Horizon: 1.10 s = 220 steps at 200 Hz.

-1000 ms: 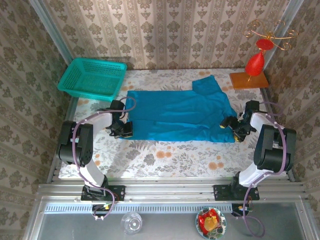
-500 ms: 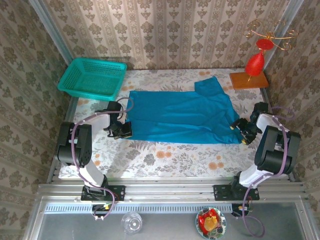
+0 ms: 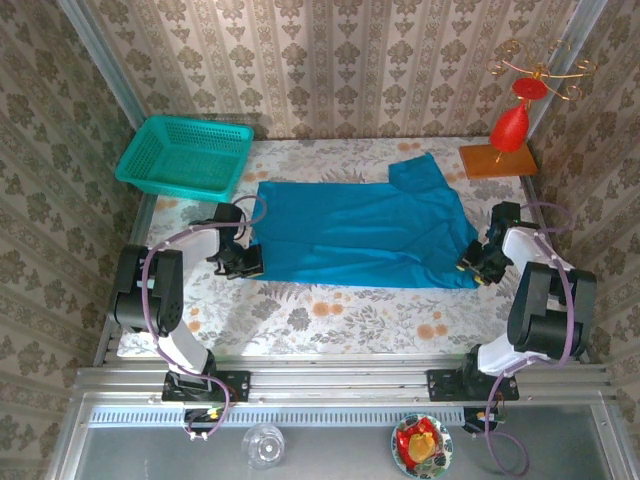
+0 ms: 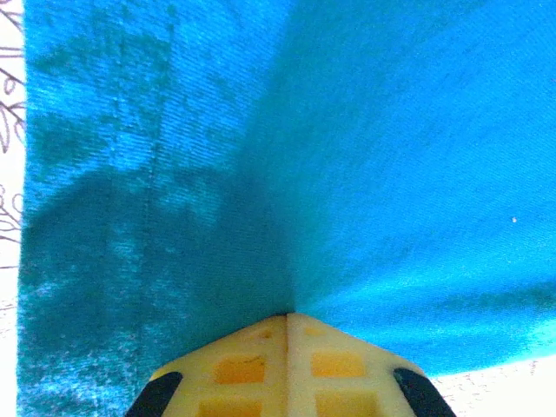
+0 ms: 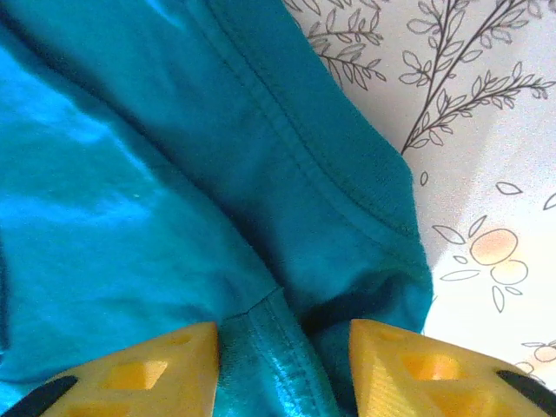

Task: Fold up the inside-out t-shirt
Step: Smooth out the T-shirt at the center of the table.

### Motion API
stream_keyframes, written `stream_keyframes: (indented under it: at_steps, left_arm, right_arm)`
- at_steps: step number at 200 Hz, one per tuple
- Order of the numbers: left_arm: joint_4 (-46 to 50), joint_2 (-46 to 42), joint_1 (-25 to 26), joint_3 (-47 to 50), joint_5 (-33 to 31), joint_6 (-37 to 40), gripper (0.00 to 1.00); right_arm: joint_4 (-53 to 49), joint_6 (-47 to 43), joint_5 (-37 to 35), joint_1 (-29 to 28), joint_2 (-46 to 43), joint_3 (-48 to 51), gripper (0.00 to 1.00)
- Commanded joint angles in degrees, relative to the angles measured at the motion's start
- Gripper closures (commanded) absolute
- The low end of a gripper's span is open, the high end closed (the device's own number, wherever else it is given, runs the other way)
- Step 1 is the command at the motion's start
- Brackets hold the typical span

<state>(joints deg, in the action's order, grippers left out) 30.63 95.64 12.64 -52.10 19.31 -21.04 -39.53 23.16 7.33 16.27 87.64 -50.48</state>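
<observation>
Right gripper (image 3: 468,262) has swung out past the shirt's (image 3: 360,235) near right corner and come back in to it. Cloth has drifted a touch rightward and lies straighter. Left gripper (image 3: 250,263) unmoved.

Shirt: spread flat across the middle of the table (image 3: 330,315), long way left to right, one sleeve pointing toward the far right corner.

Left: fingertips pressed together on the shirt's near left corner, cloth pinched and tenting away from the tips in the wrist view.

Right: fingers apart, astride a seamed hem fold at the near right corner. Not clamped yet, as far as the wrist view shows.

Step in hand, by my reading: securing both near corners ahead of the first fold.

Next move calls for the right jaws to close fully on the hem, catching both layers. Both arms should then lift together and carry the near edge toward the far edge, with even tension so nothing bunches.
</observation>
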Motion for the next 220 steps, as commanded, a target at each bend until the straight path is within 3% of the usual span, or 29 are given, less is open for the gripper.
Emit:
stream_keyframes:
  at_steps: [1, 48, 114, 134, 144, 189, 220]
  left_arm:
    - [3.85, 0.72, -0.52, 0.44, -2.86, -0.24, 1.0]
    - [4.07, 0.52, -0.58, 0.5, -3.27, -0.43, 1.0]
    - [5.36, 1.22, -0.67, 0.33, -5.2, -0.31, 1.0]
    - [5.4, 0.84, -0.55, 0.33, -4.81, -0.39, 1.0]
    - [5.55, 0.52, -0.6, 0.3, -4.8, -0.38, 1.0]
    - [5.82, 0.34, -0.56, -0.01, -4.79, -0.39, 1.0]
    - [5.67, 0.61, -0.6, 0.2, -4.29, -0.36, 1.0]
  right_arm:
    - [-1.33, -1.22, -1.69, -0.25, 1.4, -1.82, 0.69]
    - [-0.99, -0.44, -3.22, -0.21, -0.02, -2.49, 1.0]
    - [-0.63, 0.47, -8.65, 0.6, 2.36, -4.51, 1.0]
    - [-0.81, 1.33, -8.3, 0.46, 0.88, -3.9, 0.75]
    - [-1.13, 1.57, -8.21, 0.5, -1.14, -3.24, 0.7]
    - [-3.06, 1.95, -8.63, 0.48, -10.82, 2.94, 0.69]
    - [-0.62, 2.41, -4.16, 0.77, -10.17, 4.56, 0.72]
